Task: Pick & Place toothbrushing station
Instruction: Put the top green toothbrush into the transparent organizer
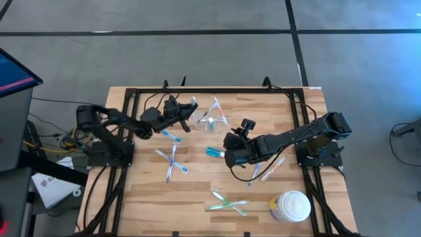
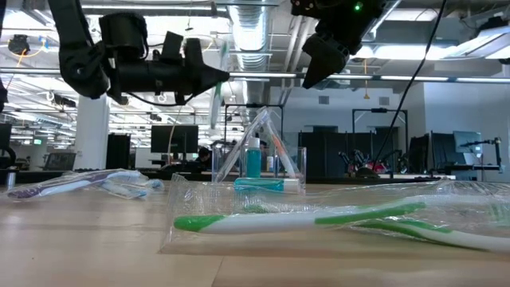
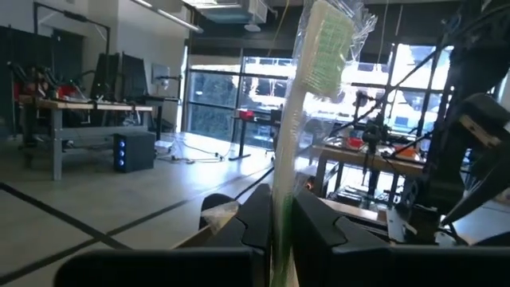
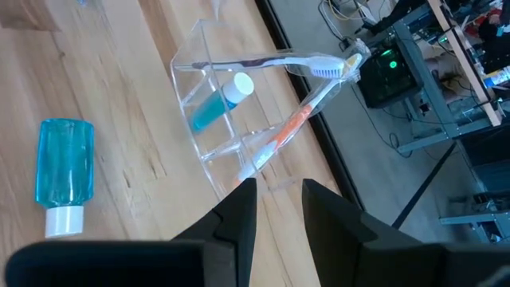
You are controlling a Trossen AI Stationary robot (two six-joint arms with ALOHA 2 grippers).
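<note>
Toothbrush holder (image 1: 212, 118): partly stocked, several brushes loose on table (image 1: 197, 197). Left gripper (image 3: 275, 231) clenched on wrapped green toothbrush (image 3: 307, 96); right gripper (image 4: 279, 209) parted, empty.

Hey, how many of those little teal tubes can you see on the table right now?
2. One teal tube lies flat on the table, apart from the clear holder. The other stands upright inside that holder. I see no sign of hidden ones.

1. Two matte black jointed arms, the left arm (image 1: 108, 118) and the right arm (image 1: 309, 131), sit on black bases.
2. Thin black cables trail along both.
3. Each gripper ends in two flat, dark fingers (image 4: 239, 211).
</note>
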